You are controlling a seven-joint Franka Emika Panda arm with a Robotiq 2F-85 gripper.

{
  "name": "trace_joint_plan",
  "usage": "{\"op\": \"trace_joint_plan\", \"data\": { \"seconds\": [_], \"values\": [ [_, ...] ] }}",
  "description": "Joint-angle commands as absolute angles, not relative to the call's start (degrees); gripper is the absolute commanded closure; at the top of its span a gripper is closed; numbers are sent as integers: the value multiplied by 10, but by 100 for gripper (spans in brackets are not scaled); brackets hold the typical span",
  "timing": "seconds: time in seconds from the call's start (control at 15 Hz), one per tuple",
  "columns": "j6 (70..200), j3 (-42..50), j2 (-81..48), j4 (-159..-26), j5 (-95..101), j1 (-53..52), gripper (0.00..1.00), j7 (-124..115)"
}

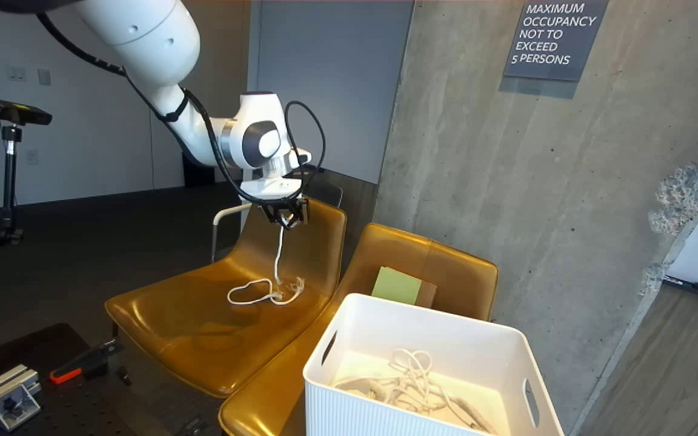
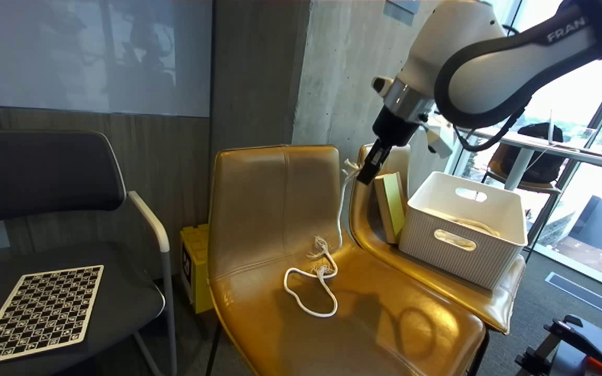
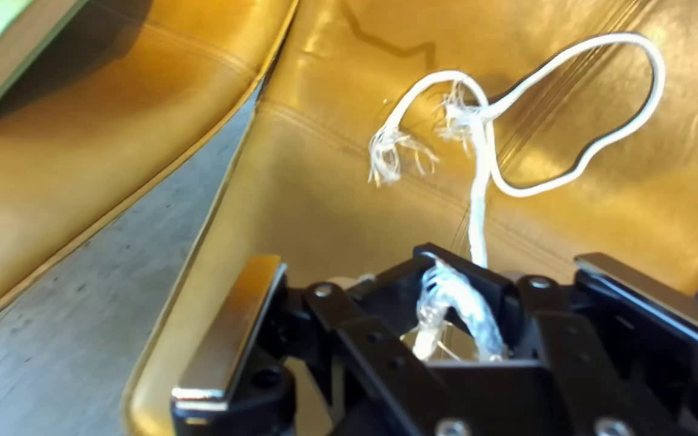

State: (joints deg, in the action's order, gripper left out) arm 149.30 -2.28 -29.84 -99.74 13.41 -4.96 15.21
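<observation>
One part of the white rope [image 3: 477, 212] was raised, pinched in the tool [image 2: 367, 173]; a loop [image 3: 658, 75] lay unlifted on the chair [image 2: 353, 339].

Arm [image 1: 149, 54] reaches in from upper left in an exterior view, white and rounded, slanting down to a bent wrist [image 1: 259, 142]; black gripper [image 1: 288, 219] hangs under it, pointing down. Cable [image 1: 213, 140] runs along the arm, held by a strap [image 1: 177, 110], with a loop sticking out beyond the wrist. In an exterior view a lettered link [image 2: 510, 73] extends from the upper right, silver collar [image 2: 404, 99] above the gripper, which leans down and left in frame. Wrist view: gripper along the bottom edge, black bars [image 3: 567, 345] with bolts [image 3: 540, 283] angling in, metallic plates [image 3: 231, 339] outermost on both sides, fingertips [image 3: 394, 278] drawn together in the middle, clamped.
</observation>
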Motion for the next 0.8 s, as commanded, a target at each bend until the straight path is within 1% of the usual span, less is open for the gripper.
{"op": "trace_joint_plan", "data": {
  "seconds": [0.0,0.47,0.73],
  "values": [
    [1483,-25,-188,-1050,118,-25,100,148],
    [1438,7,-46,-1066,48,55,100,181],
    [1398,67,-52,-1049,23,108,100,219]
  ]
}}
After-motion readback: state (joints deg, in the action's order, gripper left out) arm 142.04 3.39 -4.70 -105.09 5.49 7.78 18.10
